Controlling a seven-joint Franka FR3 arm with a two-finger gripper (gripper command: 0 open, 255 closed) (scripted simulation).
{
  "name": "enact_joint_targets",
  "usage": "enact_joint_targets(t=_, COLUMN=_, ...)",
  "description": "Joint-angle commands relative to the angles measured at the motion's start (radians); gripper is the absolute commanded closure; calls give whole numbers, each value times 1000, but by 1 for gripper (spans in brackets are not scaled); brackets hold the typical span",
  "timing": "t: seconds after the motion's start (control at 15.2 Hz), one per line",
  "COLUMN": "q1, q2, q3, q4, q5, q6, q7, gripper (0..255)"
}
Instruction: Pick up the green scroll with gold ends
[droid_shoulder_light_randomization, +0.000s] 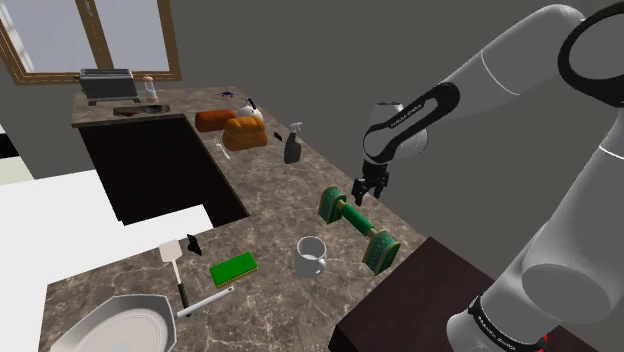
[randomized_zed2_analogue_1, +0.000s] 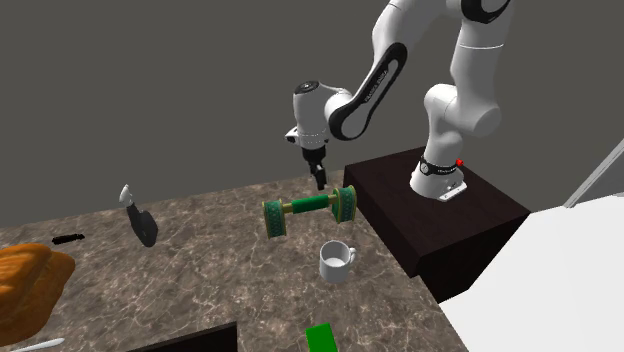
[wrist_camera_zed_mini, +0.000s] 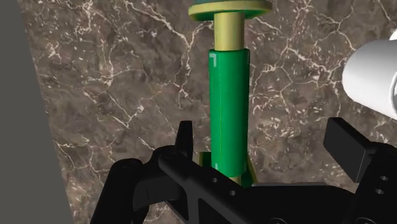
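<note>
Hovering over the green scroll (droid_shoulder_light_randomization: 356, 224) with its fingers spread apart, the tool (droid_shoulder_light_randomization: 360, 192) straddles the green shaft; neither finger touches it, so nothing is held yet. The scroll lies flat on the marbled brown surface (droid_shoulder_light_randomization: 280, 205), near the dark stand (droid_shoulder_light_randomization: 420, 290) and a white mug (droid_shoulder_light_randomization: 311, 257). Its thin shaft between two broad patterned ends looks the natural place to grip, which likely explains why the fingers line up across it. No brand or label is legible on scroll or mug, and pale lettering on the arm's wrist is too small to read.
</note>
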Motion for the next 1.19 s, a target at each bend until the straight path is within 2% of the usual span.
enact_joint_targets(t=0.0, q1=-4, q2=82, q3=3, q4=24, q5=21, q6=50, q7=-17, gripper=0)
enact_joint_targets(t=0.33, q1=-27, q2=278, q3=21, q4=120, q5=67, q6=131, q7=-54, gripper=0)
enact_joint_targets(t=0.92, q1=-41, q2=381, q3=40, q4=142, q5=91, q6=212, q7=-70, gripper=0)
enact_joint_targets(t=0.99, q1=-41, q2=381, q3=40, q4=140, q5=91, q6=214, q7=-70, gripper=255)
enact_joint_targets(t=1.12, q1=-42, q2=382, q3=40, q4=140, q5=91, q6=215, q7=-72, gripper=255)
